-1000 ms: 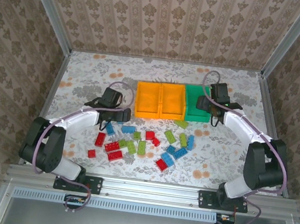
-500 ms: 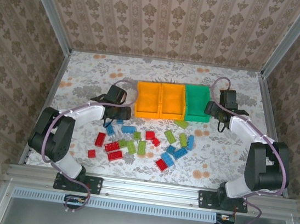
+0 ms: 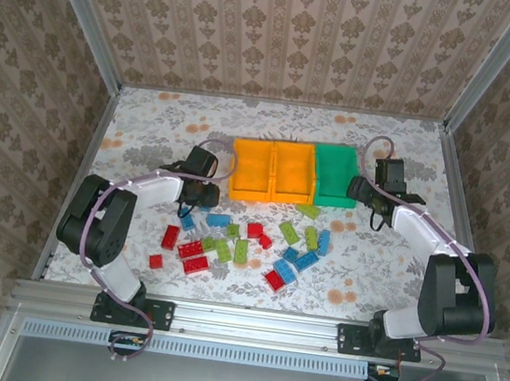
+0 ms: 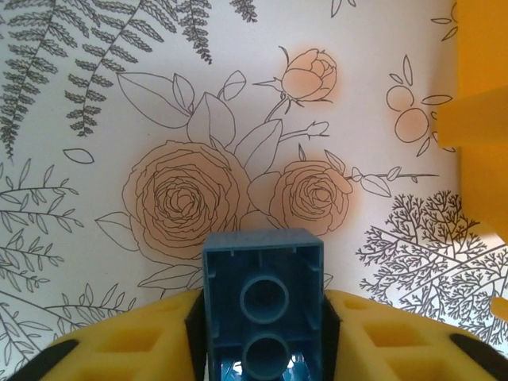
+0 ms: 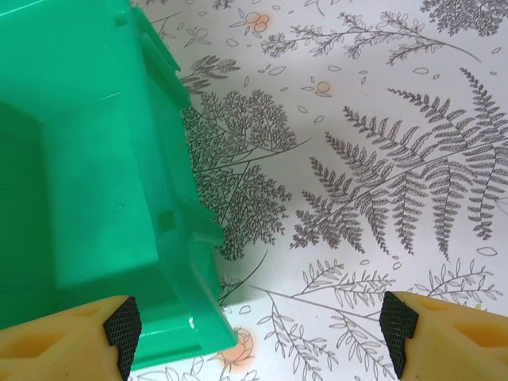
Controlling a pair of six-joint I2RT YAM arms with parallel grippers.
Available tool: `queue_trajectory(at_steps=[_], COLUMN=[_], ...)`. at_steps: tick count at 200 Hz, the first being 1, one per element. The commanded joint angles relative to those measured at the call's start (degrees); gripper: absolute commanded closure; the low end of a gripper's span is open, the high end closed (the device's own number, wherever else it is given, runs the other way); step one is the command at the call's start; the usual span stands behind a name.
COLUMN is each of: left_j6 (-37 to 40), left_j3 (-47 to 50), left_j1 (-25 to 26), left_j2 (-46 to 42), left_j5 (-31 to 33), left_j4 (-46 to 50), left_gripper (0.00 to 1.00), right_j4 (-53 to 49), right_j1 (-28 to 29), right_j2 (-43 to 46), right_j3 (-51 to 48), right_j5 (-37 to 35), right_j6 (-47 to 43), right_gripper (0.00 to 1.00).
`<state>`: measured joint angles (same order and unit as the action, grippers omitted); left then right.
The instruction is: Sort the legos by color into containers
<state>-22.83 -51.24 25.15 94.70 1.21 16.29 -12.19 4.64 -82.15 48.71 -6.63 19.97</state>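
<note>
My left gripper [image 3: 201, 193] is shut on a blue lego [image 4: 263, 302], its hollow underside facing the wrist camera, just left of the near orange container [image 4: 480, 119]. Red, blue and lime green legos [image 3: 248, 244] lie scattered on the flowered table in front of the containers. Two orange bins [image 3: 253, 171] [image 3: 293, 173] and a green bin [image 3: 336, 175] stand in a row at the middle back. My right gripper [image 3: 367, 194] stands open and empty at the green bin's right near corner [image 5: 87, 159], one pad [image 5: 123, 325] beside the bin wall, the other [image 5: 394, 321] over bare table.
Metal posts and a rail frame the table [image 3: 150, 130]. Bare patterned cloth lies left of the orange bins and right of the green bin. A red brick pair [image 3: 194, 260] and a single red brick [image 3: 155, 260] sit nearest the left arm's base.
The left gripper has closed on the blue lego. The right gripper has drawn back from over the green bin to its right side, staying open.
</note>
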Motion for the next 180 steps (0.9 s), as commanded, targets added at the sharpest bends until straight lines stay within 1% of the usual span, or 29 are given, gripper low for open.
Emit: queue_trajectory(at_steps=[1, 24, 55, 67, 100, 104, 120, 148, 180], left_j6=[0.0, 0.3, 0.6, 0.8, 1.5, 1.6, 2.5, 3.9, 4.7], left_j3=[-1.8, -1.9, -2.1, -2.5, -5.2, -5.6, -7.4, -10.6, -14.2], left_j1=[0.4, 0.4, 0.4, 0.4, 0.6, 2.5, 4.1, 7.4, 8.7], left_j2=[0.6, -0.8, -3.8, -4.8, -8.0, -8.4, -9.8, -10.2, -6.6], left_j5=[-1.0, -0.4, 0.6, 1.0, 1.7, 1.9, 2.2, 1.7, -0.2], left_j4=[0.4, 0.9, 1.8, 2.5, 4.1, 4.2, 3.9, 2.9, 1.9], left_gripper=[0.65, 0.72, 0.73, 0.73, 0.74, 0.74, 0.74, 0.74, 0.74], right_j4=[-1.2, -2.0, -3.4, -3.6, -6.4, -6.8, -8.2, -10.7, -13.3], right_j1=[-0.2, -0.1, 2.3, 4.4, 11.6, 12.4, 14.7, 16.9, 20.9], right_j2=[2.0, 2.1, 2.1, 4.0, 4.1, 4.0, 3.8, 3.5, 3.1], right_j3=[-1.5, -1.9, -1.6, -1.5, -0.3, -0.2, -0.1, -0.3, -0.6], right_j5=[3.3, 5.6, 5.8, 5.5, 5.0, 4.9, 4.7, 4.6, 5.1], right_j6=[-0.4, -0.9, -1.7, -2.4, -5.8, -5.9, -5.5, -3.9, -3.4], right_gripper=[0.18, 0.18, 0.18, 0.18, 0.22, 0.23, 0.26, 0.30, 0.34])
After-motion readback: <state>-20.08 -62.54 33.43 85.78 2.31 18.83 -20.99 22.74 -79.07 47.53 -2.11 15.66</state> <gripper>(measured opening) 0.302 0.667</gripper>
